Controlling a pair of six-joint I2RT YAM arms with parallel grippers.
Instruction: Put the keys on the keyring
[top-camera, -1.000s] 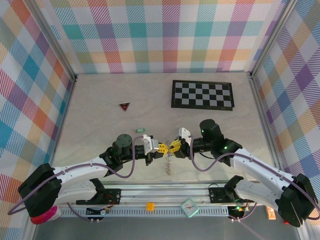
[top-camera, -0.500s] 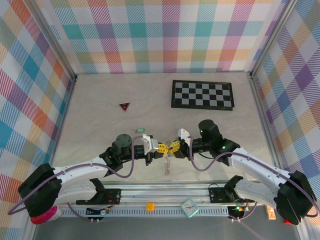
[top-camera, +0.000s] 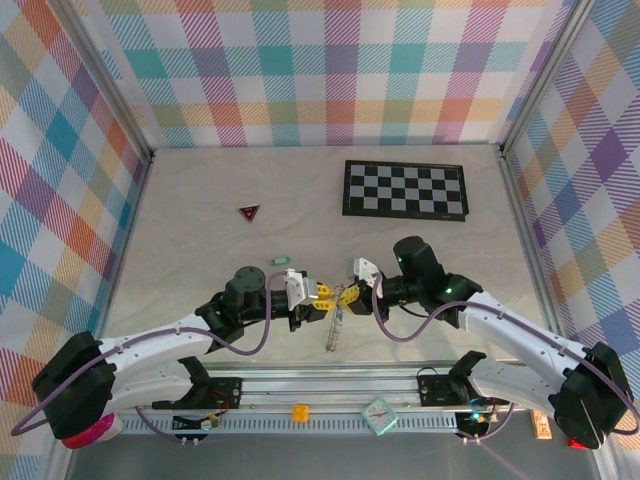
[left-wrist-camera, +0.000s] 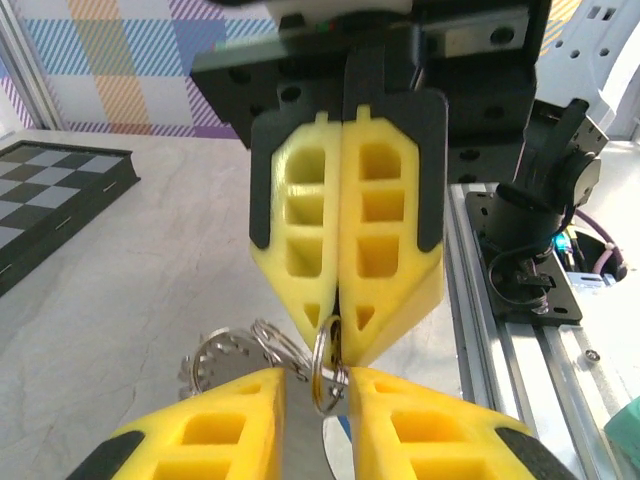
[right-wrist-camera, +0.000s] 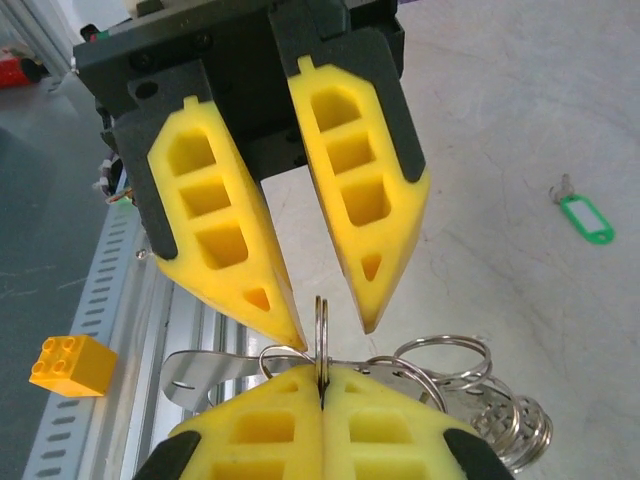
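— How are the two of them posed?
— Raised, reaching inward, tips nearly meeting. The right gripper (right-wrist-camera: 322, 380) is pinched tight; the left gripper (right-wrist-camera: 330, 332) has its fingers slightly parted.

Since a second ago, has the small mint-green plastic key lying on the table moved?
No. The mint-green key lies at the same spot, below and right of the dark red triangle in the top view.

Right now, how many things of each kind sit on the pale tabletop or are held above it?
Checkerboard: 1
Red triangle: 1
Green key: 1
Keyring, pinched in the right gripper: 1
Total: 4
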